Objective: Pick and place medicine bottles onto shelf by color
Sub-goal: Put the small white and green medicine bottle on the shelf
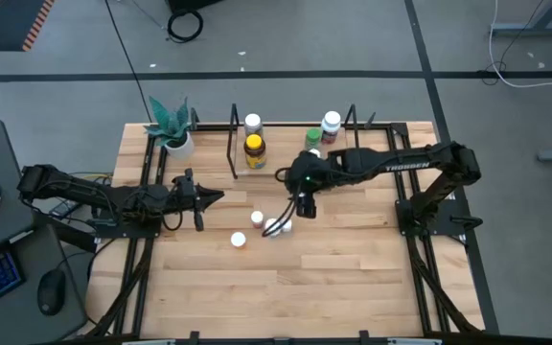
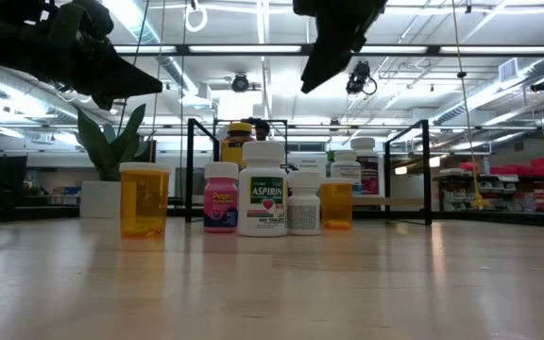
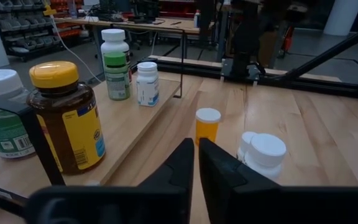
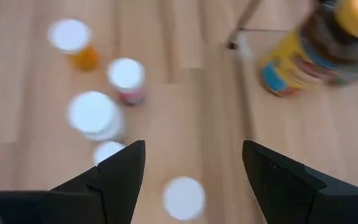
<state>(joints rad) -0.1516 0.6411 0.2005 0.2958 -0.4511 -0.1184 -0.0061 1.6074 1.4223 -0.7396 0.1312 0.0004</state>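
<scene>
The right tool (image 1: 300,205), spread and empty, hangs above the loose bottles (image 1: 268,226) just before the shelf (image 1: 290,163), apparently choosing one, while the left tool (image 1: 214,199) waits pressed together beside them.

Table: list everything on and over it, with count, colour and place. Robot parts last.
loose bottles: five, white-capped; two orange, one pink, two white; mid-table, before the shelf
amber bottle: one, yellow lid; shelf's left part
other shelf bottles: at least three, white caps, one green cap; on the shelf
shelf: one, black frame, pale base; table's back
plant: one, green, white pot; back left corner
left claw: dark, shut, empty; left of the loose bottles
right claw: dark, open; above the loose bottles
</scene>
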